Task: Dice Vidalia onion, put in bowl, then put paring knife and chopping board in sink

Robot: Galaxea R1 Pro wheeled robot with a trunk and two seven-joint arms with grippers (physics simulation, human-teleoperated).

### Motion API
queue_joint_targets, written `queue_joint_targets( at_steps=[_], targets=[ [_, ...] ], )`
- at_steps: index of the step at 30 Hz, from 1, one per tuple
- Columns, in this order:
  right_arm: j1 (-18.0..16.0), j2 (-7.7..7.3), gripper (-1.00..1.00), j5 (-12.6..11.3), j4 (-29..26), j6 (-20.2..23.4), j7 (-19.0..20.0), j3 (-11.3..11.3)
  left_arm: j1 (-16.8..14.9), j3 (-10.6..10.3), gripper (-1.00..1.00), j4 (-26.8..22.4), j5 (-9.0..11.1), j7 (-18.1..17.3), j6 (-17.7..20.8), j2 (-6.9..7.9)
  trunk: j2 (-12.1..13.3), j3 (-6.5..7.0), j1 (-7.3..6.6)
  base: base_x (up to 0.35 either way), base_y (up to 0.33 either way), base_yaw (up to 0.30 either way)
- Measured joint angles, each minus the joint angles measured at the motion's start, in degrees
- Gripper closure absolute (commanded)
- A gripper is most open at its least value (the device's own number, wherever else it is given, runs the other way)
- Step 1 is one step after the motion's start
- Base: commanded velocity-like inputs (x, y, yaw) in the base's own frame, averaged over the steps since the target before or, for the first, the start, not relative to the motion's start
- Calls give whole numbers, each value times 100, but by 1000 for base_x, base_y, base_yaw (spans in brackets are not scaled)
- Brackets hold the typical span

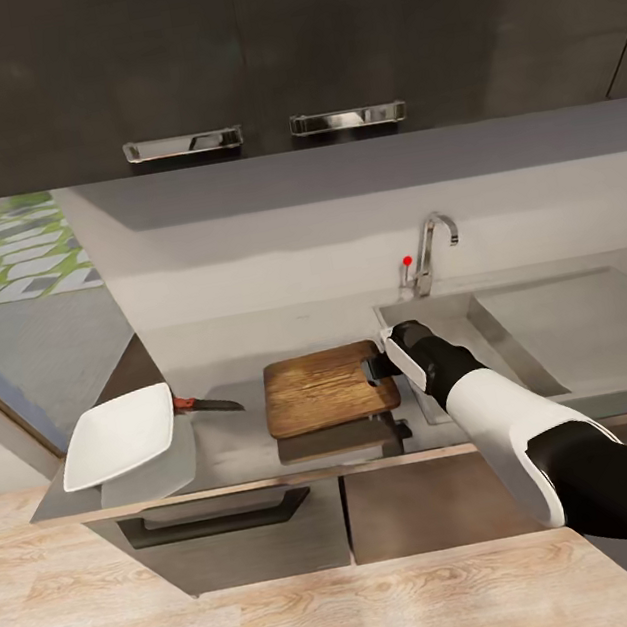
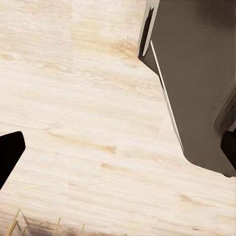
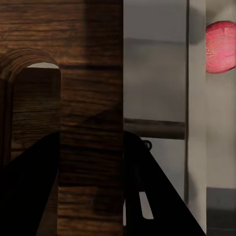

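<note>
Dark grey upper cabinets (image 1: 252, 50) with two chrome handles filled the top of the head view, above a pale wall and the grey brushed-metal countertop (image 1: 234, 448) running across the middle of the frame. At centre lay the chopping board (image 1: 327, 387), lifted off the counter, its shadow beneath it. The right gripper (image 1: 375, 368) reached in from the lower right and was clamped on the board's right-hand end; in the right wrist view both dark fingers (image 3: 29, 187) lay on either side of the wooden edge (image 3: 91, 118) beside the oblong slot. Left of the board, the paring knife (image 1: 206, 404) rested on the counter, blade pointing right, its red handle touching the white bowl (image 1: 118, 435) at centre left, which was at the counter's left end. The sink (image 1: 520, 341) sat at centre right, with the chrome tap (image 1: 432, 249) and red knob behind it. Whether the left gripper (image 2: 7, 155) was open could not be told; a dark part showed over light wood floor (image 2: 88, 123).
</note>
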Motion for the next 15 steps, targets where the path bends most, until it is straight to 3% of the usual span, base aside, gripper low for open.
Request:
queue_joint_targets(
  at_steps=[15],
  targets=[
    [7, 0, 100, -2, 0, -4, 8, 0, 0, 0, -100, 0, 0, 0, 0, 0, 0, -33, 0, 0, 0, 0]
  ],
)
